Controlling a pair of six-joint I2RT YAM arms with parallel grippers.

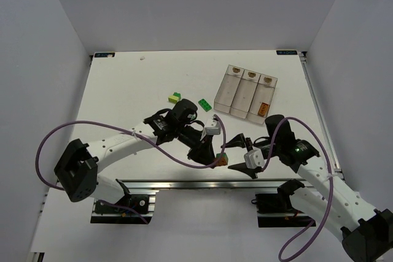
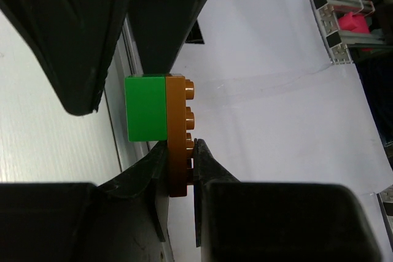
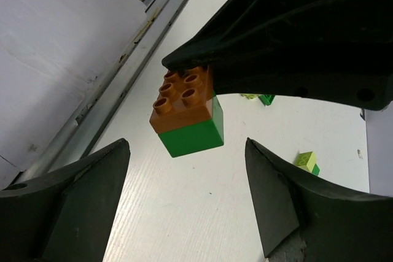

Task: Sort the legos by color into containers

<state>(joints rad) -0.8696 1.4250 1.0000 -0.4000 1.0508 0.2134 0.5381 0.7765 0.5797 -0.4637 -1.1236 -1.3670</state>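
Observation:
An orange lego (image 2: 178, 133) with a bright green lego (image 2: 146, 108) stuck to it hangs above the table's near edge. My left gripper (image 2: 182, 151) is shut on the orange half, one finger pressing on its studs. In the right wrist view the same stack (image 3: 190, 118) hangs from the left gripper's finger (image 3: 295, 47), just ahead of my open right gripper (image 3: 184, 200), whose fingers stand on either side below it without touching. From above, the left gripper (image 1: 216, 157) and the right gripper (image 1: 236, 153) face each other. The containers (image 1: 236, 81) stand at the far right, one holding an orange lego (image 1: 264, 108).
A yellow-green lego (image 1: 175, 97) and a green lego (image 1: 204, 105) lie on the white table (image 1: 135, 84) left of the containers. The metal rail (image 1: 184, 183) runs along the near edge, under both grippers. A purple cable (image 1: 92, 124) loops over the left arm.

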